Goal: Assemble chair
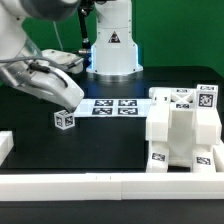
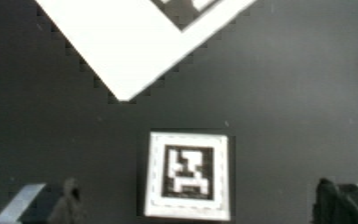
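On the black table [image 1: 110, 140], toward the exterior view's left, a small white block [image 1: 65, 119] sits alone, tag faces showing. Gripper [image 1: 62, 97] hangs just above it, jaws spread wide, nothing between them. Wrist view agrees: block [image 2: 190, 170] lies centred between the two dark fingertips [image 2: 39, 204], clear gaps on both sides, no contact.

Chair [image 1: 182, 135], partly built, stands at the exterior view's right: white slabs and bars already joined into one blocky structure, tags on several faces. Well apart from the block. Marker board [image 1: 113, 105] lies flat between them, further back. White rail [image 1: 100, 185] edges the near side of the table.

Step in hand, as judged: pick-up of the loose block, approach phase, grasp not yet made.

Next move calls for a straight descent until the fingertips bracket the block's sides, then closing squarely on it. The block is small and light, so an off-centre closure would likely push or twist it rather than seat it.
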Controlling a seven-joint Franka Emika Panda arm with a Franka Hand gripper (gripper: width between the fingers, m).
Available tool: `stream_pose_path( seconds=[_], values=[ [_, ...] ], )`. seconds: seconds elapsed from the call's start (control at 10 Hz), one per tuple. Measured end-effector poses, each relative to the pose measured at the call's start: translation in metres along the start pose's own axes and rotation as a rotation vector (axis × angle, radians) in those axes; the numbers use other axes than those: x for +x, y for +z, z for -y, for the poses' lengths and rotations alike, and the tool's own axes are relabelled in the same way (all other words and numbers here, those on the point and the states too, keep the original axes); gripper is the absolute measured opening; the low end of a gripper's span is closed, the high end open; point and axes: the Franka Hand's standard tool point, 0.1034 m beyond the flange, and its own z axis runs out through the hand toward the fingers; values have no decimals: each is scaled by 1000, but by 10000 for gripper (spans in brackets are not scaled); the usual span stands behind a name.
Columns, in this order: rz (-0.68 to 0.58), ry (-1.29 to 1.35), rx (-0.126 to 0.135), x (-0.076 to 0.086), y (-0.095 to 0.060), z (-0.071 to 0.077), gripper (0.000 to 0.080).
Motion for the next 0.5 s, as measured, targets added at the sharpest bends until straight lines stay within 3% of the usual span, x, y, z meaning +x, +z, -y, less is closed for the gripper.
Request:
stream_pose_path(
  seconds=[0.3,0.4,0.5],
  values=[
    [191,21,-15,-2,6,-9,649],
    [198,43,-6,1,10,-7,649],
    [216,70,21,3,17,-4,649]
  ],
)
